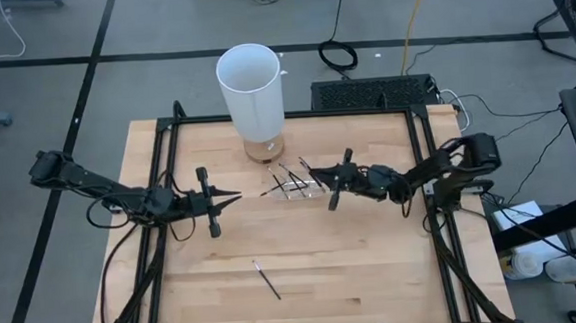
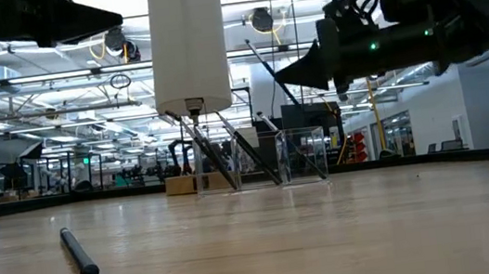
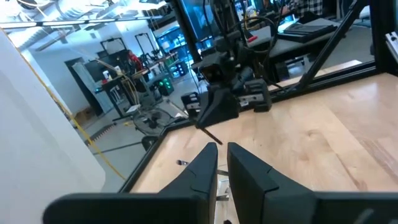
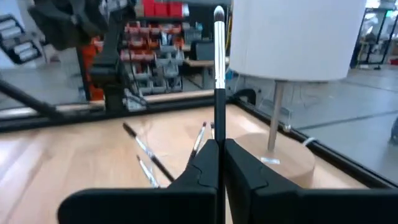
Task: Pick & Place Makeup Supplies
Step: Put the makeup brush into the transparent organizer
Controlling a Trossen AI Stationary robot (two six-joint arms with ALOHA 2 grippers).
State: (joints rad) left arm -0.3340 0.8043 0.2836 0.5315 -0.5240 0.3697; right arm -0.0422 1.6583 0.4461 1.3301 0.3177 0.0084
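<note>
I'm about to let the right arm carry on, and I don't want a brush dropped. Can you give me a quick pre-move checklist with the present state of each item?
1. Right gripper shut on a brush: ok, the brush stands up between its fingers.
2. Right gripper raised off the table: ok in the low view.
3. Left gripper clear of the right one: ok, a gap between them.
4. Left gripper holding nothing: ok.
5. Clear tray with leaning brushes undisturbed: ok.
6. Stray brush lying alone near the front: not ok, not yet picked.

arms: black, jointed; black cables | pincer: tapered matte-black fingers; green leds
</note>
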